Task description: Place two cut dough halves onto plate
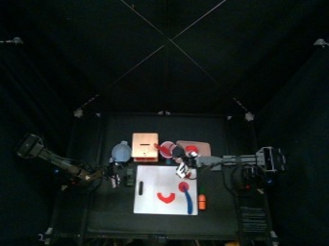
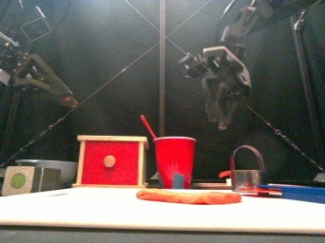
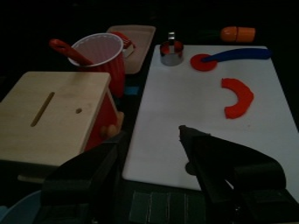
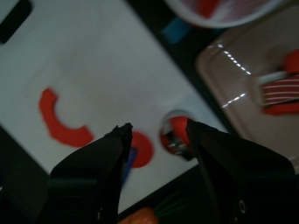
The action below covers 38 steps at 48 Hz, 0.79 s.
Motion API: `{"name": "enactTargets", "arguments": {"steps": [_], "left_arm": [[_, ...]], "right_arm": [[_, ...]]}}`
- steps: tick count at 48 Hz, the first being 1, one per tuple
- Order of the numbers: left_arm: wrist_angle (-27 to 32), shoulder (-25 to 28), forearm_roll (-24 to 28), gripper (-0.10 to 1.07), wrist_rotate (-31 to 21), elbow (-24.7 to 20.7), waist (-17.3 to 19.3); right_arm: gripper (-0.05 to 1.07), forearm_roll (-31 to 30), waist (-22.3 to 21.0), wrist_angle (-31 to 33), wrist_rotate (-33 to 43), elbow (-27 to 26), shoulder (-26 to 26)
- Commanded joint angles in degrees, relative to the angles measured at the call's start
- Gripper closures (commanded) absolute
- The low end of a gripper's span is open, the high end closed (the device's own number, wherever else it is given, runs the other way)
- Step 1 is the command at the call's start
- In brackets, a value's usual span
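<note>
Two robot arms over a small black table [image 1: 96, 183] of dough tools.
On the large white rectangular board [image 3: 193, 131] lies a red dough crescent [image 3: 239, 94]. The pale pink plate [image 4: 239, 61] holds red-striped pieces; the round red plastic cup [image 2: 174, 159] holds a red stick. Right pincer [image 4: 158, 144] gapes empty; left pincer [image 3: 146, 162] stands apart.

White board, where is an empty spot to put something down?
The white board is bare between the red dough crescent and the edge beside the wooden block. It's crowded at the end with the metal cup and blue tool, and beside the board around the red cup.
</note>
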Motion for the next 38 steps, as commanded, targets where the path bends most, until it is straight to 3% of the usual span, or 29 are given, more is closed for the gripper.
{"name": "enactTargets", "arguments": {"steps": [1,10,20,26,38], "left_arm": [[-0.2,0.0,-0.5,0.1,0.1,-0.4,0.1],[-0.2,0.0,-1.4,0.1,0.1,-0.6,0.1],[-0.3,-0.1,-1.5,0.1,0.1,-0.6,0.2],[-0.3,-0.1,-1.4,0.1,0.1,-0.7,0.5],[-0.3,-0.1,-1.5,0.1,0.1,-0.2,0.6]], "right_arm": [[0.15,1.3,3.9,0.3,1.0,-3.5,1.8],[0.15,1.3,13.0,1.2,1.3,-11.9,12.0],[0.15,-1.8,18.6,7.6,0.1,-21.3,19.6],[0.15,-3.6,20.5,10.8,-1.2,-23.8,22.1],[0.15,-4.8,20.6,11.0,-5.0,-27.4,26.7]]}}
